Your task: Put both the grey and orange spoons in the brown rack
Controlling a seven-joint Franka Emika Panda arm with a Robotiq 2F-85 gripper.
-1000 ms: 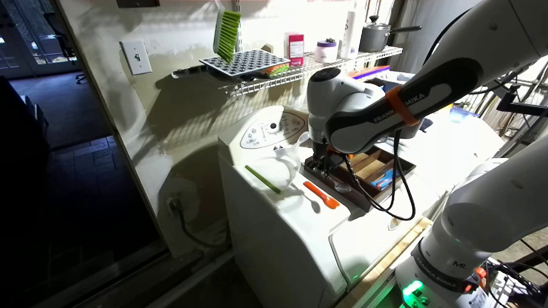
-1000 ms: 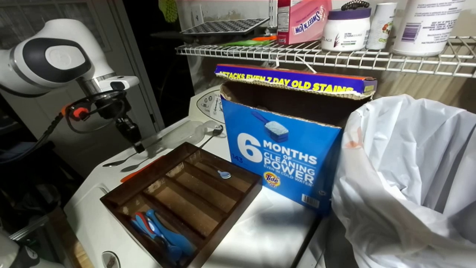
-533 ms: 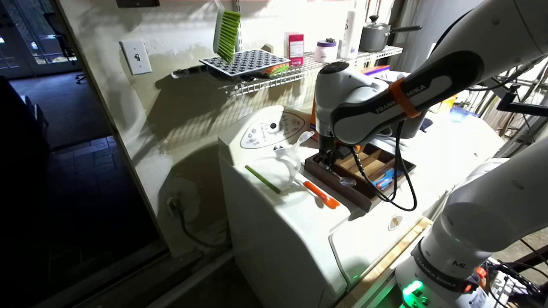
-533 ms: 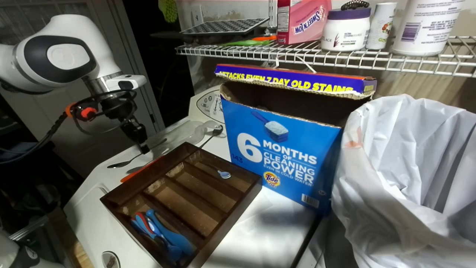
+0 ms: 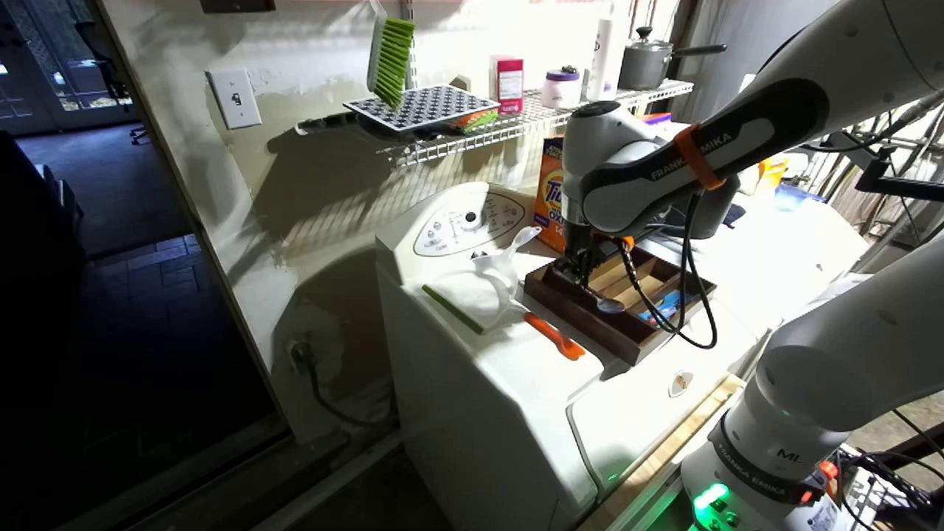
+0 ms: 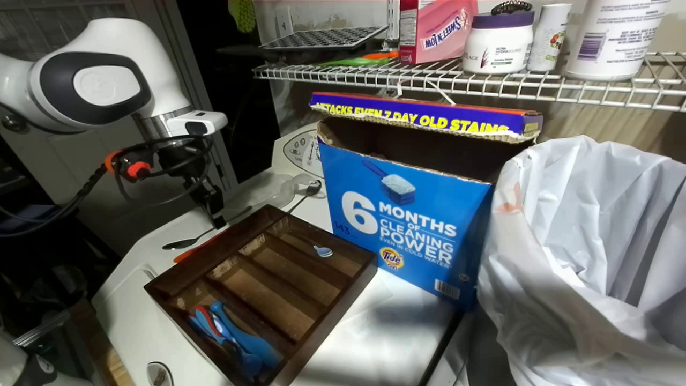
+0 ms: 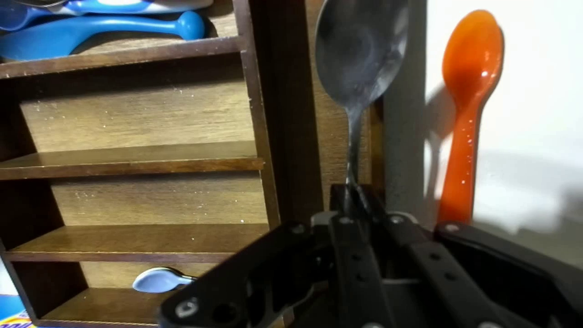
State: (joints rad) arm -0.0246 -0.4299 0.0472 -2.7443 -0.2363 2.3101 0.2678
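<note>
Doorway (image 5: 110,243) dim, white surface (image 5: 774,258) glaring, shadows across wall (image 5: 299,181); wrist view: tool (image 7: 354,199) blurred, orange spoon (image 7: 469,86) glinting.

Your arm (image 5: 767,133) is wearing smooth white shells (image 6: 155,59) with rounded black panels (image 6: 58,88), one framing a white oval (image 6: 107,87). An orange band (image 5: 697,157) is crossing the white letters (image 5: 717,141), leaving "FRANK" and "MIKA" readable. A silver collar (image 6: 155,125) is sitting beside a white block (image 6: 182,123) with dark patches (image 6: 196,128). Black cables (image 5: 687,243) are looping below, and a ribbed cable (image 6: 92,183) is running to an orange-red plug (image 6: 139,170). At the near right in an exterior view, your base (image 5: 745,413) is carrying a dark ring (image 5: 759,466) lettered "FRANKA EMIKA", the mark "ML" (image 5: 790,455) and a green light (image 5: 710,495). Your gripper (image 7: 355,196) is showing black fingers (image 7: 364,291) dotted with round silver screws (image 7: 186,307) and small holes (image 7: 435,256).
</note>
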